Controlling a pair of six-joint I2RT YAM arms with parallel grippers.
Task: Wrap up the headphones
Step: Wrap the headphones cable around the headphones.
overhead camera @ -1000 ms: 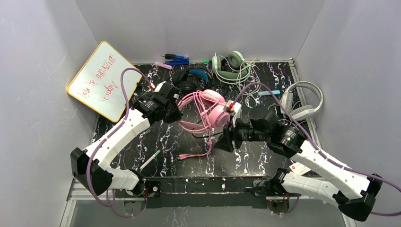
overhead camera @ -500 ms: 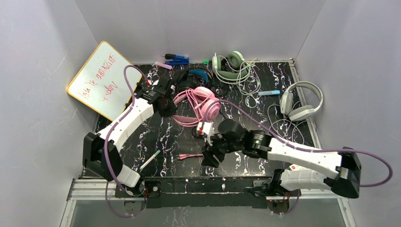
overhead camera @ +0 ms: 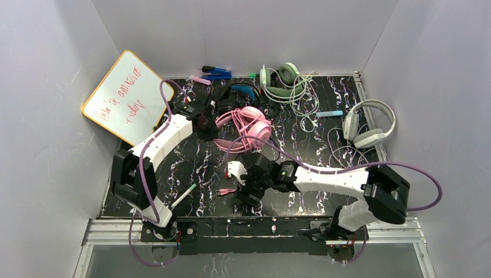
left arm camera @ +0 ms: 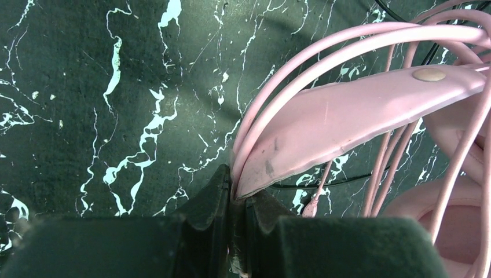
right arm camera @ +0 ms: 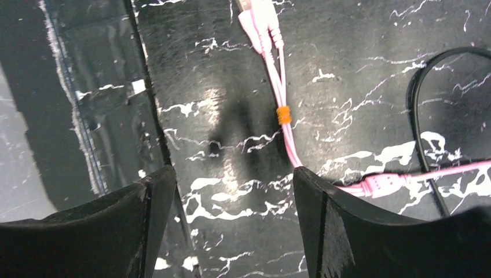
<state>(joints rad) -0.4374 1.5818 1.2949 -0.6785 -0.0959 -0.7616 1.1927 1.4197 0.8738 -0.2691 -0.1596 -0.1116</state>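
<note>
The pink headphones (overhead camera: pixel 253 129) lie mid-table with their cord looped over them. My left gripper (overhead camera: pixel 204 125) is shut on the pink headband (left arm camera: pixel 347 113) at its left end, together with cord loops; in the left wrist view the gripper (left arm camera: pixel 237 194) pinches the band's tip. The cord's free end with its plugs (overhead camera: pixel 227 191) lies near the front. My right gripper (overhead camera: pixel 249 194) is open and empty just right of it; the right wrist view shows the gripper (right arm camera: pixel 228 179) over bare table, beside the pink cord (right arm camera: pixel 283 114). Black-and-blue headphones (overhead camera: pixel 238 94) lie behind and white-grey headphones (overhead camera: pixel 370 123) at the right.
A green headset (overhead camera: pixel 281 84) lies at the back. A whiteboard (overhead camera: pixel 124 98) leans at the left wall. Blue pens (overhead camera: pixel 217 73), a pink marker (overhead camera: pixel 200 80), a light-blue marker (overhead camera: pixel 330 113) and a green-tipped marker (overhead camera: pixel 182 197) lie about. The table's front edge (right arm camera: pixel 145 104) is close to my right gripper.
My right arm has swung left and toward the front, from beside the pink ear cup to the cord's plug end. My left gripper has drawn the pink headphones slightly back and left.
</note>
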